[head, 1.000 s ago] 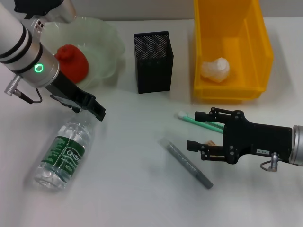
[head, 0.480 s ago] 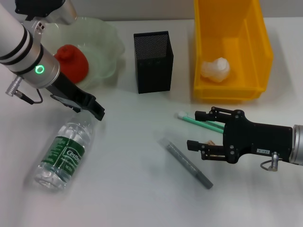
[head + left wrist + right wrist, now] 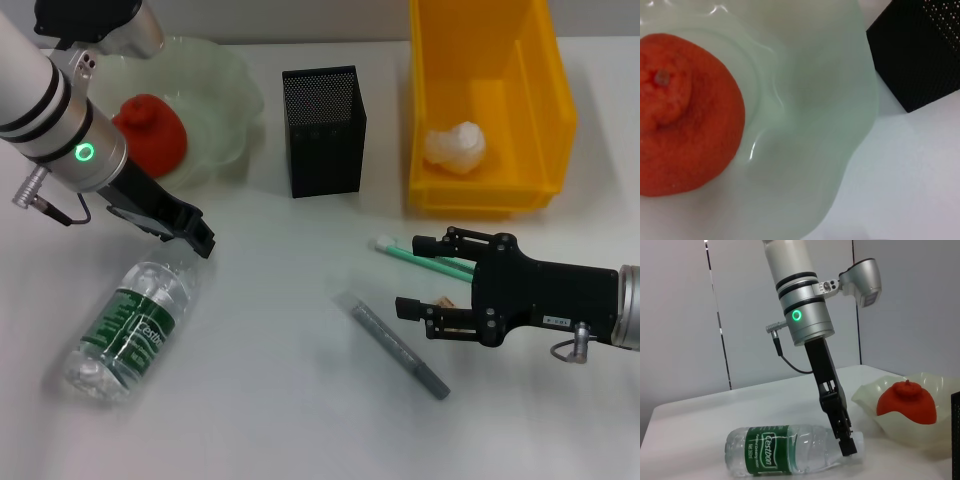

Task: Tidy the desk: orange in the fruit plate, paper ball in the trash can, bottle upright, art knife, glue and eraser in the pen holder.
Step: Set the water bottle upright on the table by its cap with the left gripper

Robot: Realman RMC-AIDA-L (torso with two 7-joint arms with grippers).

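Observation:
The bottle (image 3: 130,325) lies on its side on the desk (image 3: 280,400) at the front left. My left gripper (image 3: 200,238) is partly open and closing, its tip at the bottle's upper end; the right wrist view shows the gripper (image 3: 846,445) against the bottle (image 3: 785,452). The orange (image 3: 152,130) sits in the fruit plate (image 3: 225,90). The paper ball (image 3: 455,145) lies in the trash can (image 3: 490,200). My right gripper (image 3: 408,275) is open, low over the desk, above a green-and-white stick (image 3: 415,258) and the eraser (image 3: 443,299). The pen holder (image 3: 323,130) stands upright.
A grey pen-shaped tool (image 3: 393,345) lies on the desk left of my right gripper. The left wrist view shows the orange (image 3: 685,115), the fruit plate's rim (image 3: 840,150) and a corner of the pen holder (image 3: 920,50).
My left gripper has shifted slightly left. The bottle has shifted a little to the left and turned slightly. The right arm has not moved.

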